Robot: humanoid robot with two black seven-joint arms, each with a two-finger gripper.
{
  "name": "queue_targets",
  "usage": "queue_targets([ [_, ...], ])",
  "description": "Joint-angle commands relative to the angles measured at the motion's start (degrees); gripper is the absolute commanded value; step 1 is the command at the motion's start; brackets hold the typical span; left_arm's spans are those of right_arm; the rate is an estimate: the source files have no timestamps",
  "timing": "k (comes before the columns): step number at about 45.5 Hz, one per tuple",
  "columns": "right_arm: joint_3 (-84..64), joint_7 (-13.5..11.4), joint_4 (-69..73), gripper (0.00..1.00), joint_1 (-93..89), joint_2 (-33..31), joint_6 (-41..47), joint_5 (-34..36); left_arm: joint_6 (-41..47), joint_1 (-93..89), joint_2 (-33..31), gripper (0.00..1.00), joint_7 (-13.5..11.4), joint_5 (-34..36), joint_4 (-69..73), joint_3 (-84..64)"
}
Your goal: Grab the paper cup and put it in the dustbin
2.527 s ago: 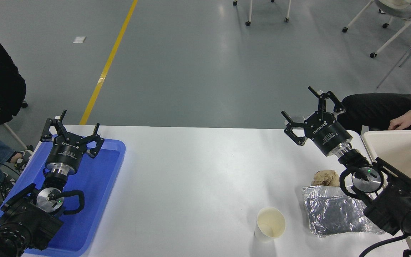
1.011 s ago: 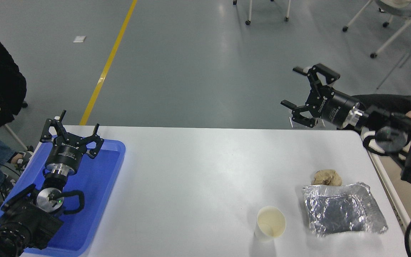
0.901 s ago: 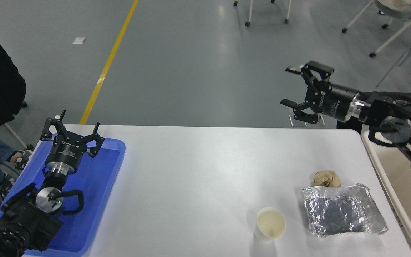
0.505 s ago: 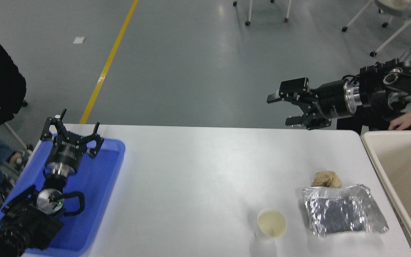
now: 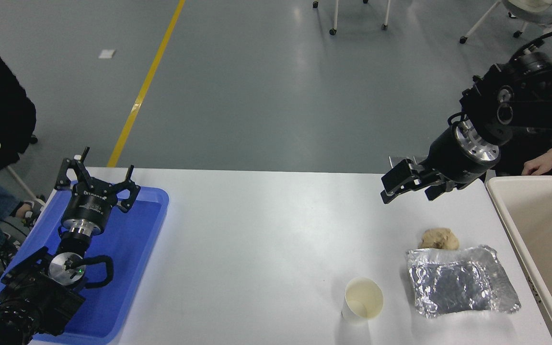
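The paper cup (image 5: pixel 363 299) is small and white with a cream inside. It stands upright near the table's front edge, right of centre. The dustbin (image 5: pixel 549 230) is a large cream-beige bin off the table's right edge, partly cut off by the picture. My right gripper (image 5: pixel 410 189) hangs open and empty over the table's far right part, pointing down and to the left. It is well behind the cup and left of the bin. My left gripper (image 5: pixel 96 165) is open and parked over the blue tray (image 5: pixel 132 249) at the lower left.
A crumpled foil sheet (image 5: pixel 460 287) lies right of the cup. A brown paper ball (image 5: pixel 440 238) sits just behind the foil. A person's hand (image 5: pixel 539 165) and dark trouser leg are at the far right, behind the bin. Another person in black stands at the far left.
My right arm has swung up and round. Its gripper, which pointed left beyond the table's far edge, now points down over the far right of the table. The cup has not moved.
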Motion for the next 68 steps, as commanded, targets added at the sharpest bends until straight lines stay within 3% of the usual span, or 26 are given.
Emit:
queue_targets([
  [1, -9.7, -0.2, 7.9, 1.00, 10.2, 5.0, 1.1, 5.0, 0.0, 0.0, 0.1, 1.00, 0.0, 0.0, 0.0, 0.0],
  [18, -13.6, -0.2, 13.0, 1.00, 15.5, 6.2, 1.6, 7.3, 0.0, 0.0, 0.2, 1.00, 0.0, 0.0, 0.0, 0.0],
  [31, -10.0, -0.2, 15.9, 1.00, 14.8, 11.4, -0.1, 18.3, 0.0, 0.1, 0.2, 1.00, 0.0, 0.0, 0.0, 0.0],
  [43, -7.3, -0.3, 13.3, 1.00, 5.4, 16.0, -6.5, 19.0, 0.0, 0.1, 0.2, 1.00, 0.0, 0.0, 0.0, 0.0],
  [68, -1.1, -0.7, 4.0, 1.00, -11.2, 17.1, -12.9, 19.1, 0.0, 0.1, 0.2, 1.00, 0.0, 0.0, 0.0, 0.0],
])
